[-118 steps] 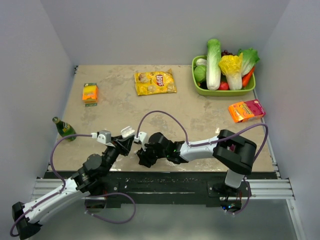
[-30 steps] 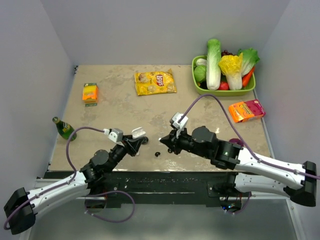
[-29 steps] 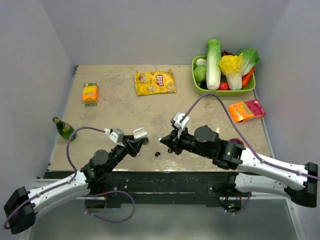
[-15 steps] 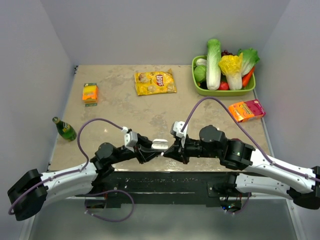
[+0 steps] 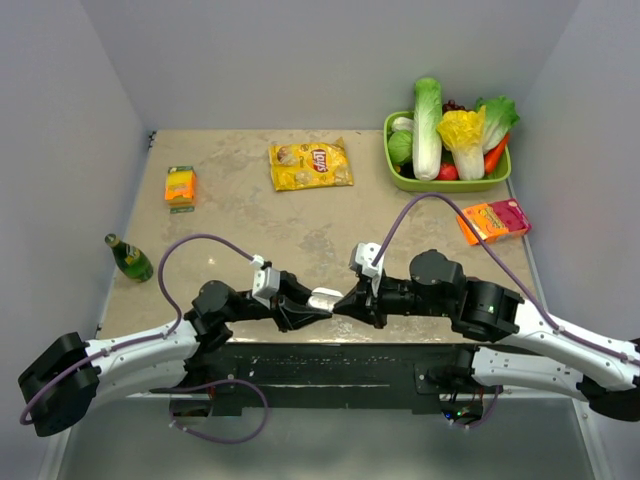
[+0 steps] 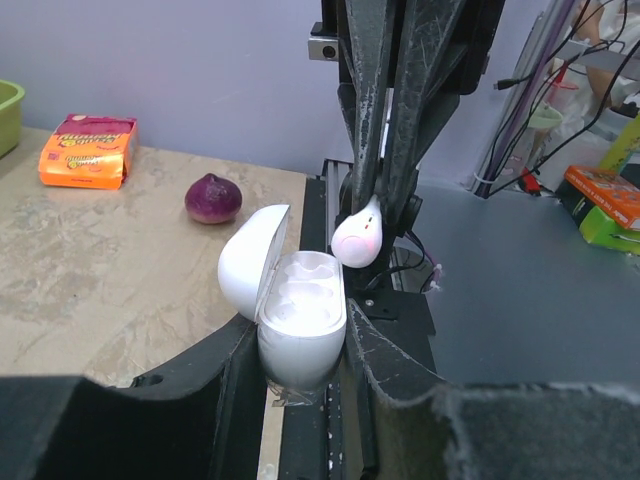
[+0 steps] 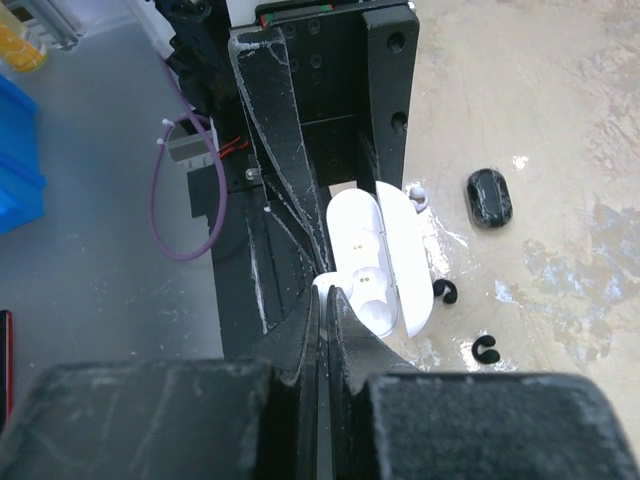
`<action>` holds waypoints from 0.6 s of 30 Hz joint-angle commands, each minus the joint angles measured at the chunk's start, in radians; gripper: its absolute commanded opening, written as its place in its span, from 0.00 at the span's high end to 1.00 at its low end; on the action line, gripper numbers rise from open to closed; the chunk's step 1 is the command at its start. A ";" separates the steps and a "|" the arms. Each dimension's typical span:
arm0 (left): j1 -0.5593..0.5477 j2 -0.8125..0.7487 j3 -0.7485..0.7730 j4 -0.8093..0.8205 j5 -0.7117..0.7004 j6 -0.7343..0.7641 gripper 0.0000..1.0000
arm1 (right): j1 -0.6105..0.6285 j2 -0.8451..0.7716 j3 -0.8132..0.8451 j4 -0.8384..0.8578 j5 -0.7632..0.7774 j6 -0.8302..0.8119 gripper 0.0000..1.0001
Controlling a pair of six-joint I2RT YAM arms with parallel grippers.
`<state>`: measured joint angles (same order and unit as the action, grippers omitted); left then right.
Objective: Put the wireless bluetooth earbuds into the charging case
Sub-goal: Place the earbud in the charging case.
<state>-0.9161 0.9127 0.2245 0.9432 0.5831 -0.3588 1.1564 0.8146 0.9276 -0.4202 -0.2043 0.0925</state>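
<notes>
My left gripper (image 5: 303, 312) is shut on the white charging case (image 5: 325, 297) at the table's near edge. In the left wrist view the case (image 6: 300, 320) sits between my fingers (image 6: 300, 348) with its lid (image 6: 250, 262) hinged open to the left. My right gripper (image 5: 346, 303) is shut on a whitish earbud (image 6: 358, 238), held just above the case's right rim. In the right wrist view only the earbud's tip (image 7: 326, 283) shows between my shut fingers (image 7: 325, 300), beside the open case (image 7: 372, 262). A dark earbud (image 7: 489, 197) case lies on the table.
Two small black C-shaped hooks (image 7: 445, 290) (image 7: 487, 348) lie by the case. A purple onion (image 6: 212, 198) and an orange-pink packet (image 5: 492, 220) are on the right. A chips bag (image 5: 310, 165), a green vegetable basket (image 5: 445, 185), an orange box (image 5: 180, 185) and a green bottle (image 5: 128, 257) stand farther off.
My left gripper carried the open case right along the near edge. My right gripper moved up to meet it, bringing the earbud over the case.
</notes>
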 commanded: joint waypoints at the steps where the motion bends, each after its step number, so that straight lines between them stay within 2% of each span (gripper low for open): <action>1: 0.005 -0.005 0.019 0.060 0.032 0.007 1.00 | 0.000 0.001 0.042 0.015 0.011 -0.020 1.00; 18: 0.005 -0.018 -0.008 0.106 0.021 0.003 1.00 | 0.000 0.004 -0.016 0.066 0.062 0.000 1.00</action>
<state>-0.9161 0.9092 0.2241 0.9649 0.5961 -0.3584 1.1564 0.8230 0.9245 -0.4015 -0.1661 0.0887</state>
